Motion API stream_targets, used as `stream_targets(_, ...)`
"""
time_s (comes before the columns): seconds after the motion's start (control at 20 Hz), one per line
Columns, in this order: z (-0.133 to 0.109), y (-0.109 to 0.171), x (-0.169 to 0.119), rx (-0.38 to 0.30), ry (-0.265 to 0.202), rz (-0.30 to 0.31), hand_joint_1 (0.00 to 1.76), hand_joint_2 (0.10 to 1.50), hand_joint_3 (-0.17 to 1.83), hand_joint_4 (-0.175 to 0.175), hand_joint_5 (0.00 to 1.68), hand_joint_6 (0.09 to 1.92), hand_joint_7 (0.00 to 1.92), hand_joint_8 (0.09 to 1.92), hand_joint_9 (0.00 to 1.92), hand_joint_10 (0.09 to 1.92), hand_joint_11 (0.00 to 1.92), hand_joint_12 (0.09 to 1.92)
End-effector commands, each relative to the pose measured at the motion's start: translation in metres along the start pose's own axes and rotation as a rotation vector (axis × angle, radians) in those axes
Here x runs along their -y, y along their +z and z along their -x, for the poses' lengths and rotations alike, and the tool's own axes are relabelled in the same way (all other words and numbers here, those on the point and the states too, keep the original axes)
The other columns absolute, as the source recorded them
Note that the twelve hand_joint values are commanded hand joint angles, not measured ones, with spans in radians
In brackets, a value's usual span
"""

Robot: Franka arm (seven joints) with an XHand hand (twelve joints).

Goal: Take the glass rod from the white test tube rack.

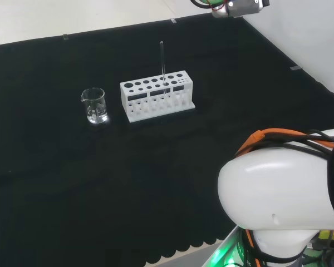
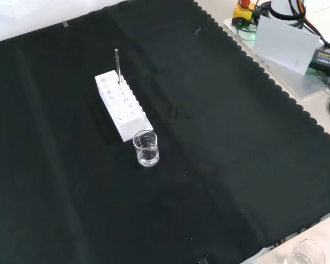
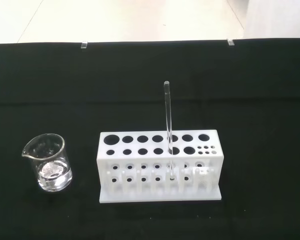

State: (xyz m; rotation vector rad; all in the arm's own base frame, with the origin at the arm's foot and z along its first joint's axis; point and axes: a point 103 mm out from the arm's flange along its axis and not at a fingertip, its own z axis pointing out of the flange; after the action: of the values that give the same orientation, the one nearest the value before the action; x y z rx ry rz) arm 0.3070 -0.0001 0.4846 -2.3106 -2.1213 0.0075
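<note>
A white test tube rack [image 1: 156,97] stands on the black cloth, left of the middle in the head view. A thin clear glass rod [image 1: 162,64] stands upright in one of its holes and rises well above the rack. In the front view the rack [image 2: 121,107] lies at the upper left, with the rod [image 2: 117,63] near its far end. The wrist view looks at the rack [image 3: 160,175] from the front and some way off. There the rod [image 3: 167,115] sits in a hole of the nearer row, right of the rack's middle.
A small glass beaker [image 1: 94,105] with a little clear liquid stands close beside the rack's end [image 2: 146,148] [image 3: 48,162]. The arm's white link [image 1: 278,189] fills the head view's lower right. Another glass piece [image 2: 307,253] sits off the cloth's corner.
</note>
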Motion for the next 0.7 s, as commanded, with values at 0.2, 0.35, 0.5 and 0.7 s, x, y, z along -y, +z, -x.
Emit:
stream_targets(0.2, 0.0019, -0.0614, 0.0954, 0.039, 0.108, 0.044, 0.64, 1.13, -0.17, -0.112, 0.08, 0.10, 0.02, 0.45, 0.37, 0.09, 0.05, 1.21)
stream_targets(0.35, 0.0000, -0.0618, 0.0952, 0.054, 0.110, 0.047, 0.63, 1.13, -0.17, -0.111, 0.08, 0.09, 0.00, 0.46, 0.35, 0.09, 0.00, 1.26)
stream_targets(0.5, -0.0015, -0.0619, 0.0947, 0.054, 0.111, 0.050, 0.62, 1.13, -0.17, -0.111, 0.09, 0.09, 0.00, 0.46, 0.34, 0.09, 0.00, 1.26)
stream_targets(0.7, 0.0022, -0.0588, 0.0857, 0.030, 0.103, 0.051, 0.62, 1.13, -0.17, -0.112, 0.10, 0.09, 0.00, 0.49, 0.35, 0.09, 0.00, 1.27)
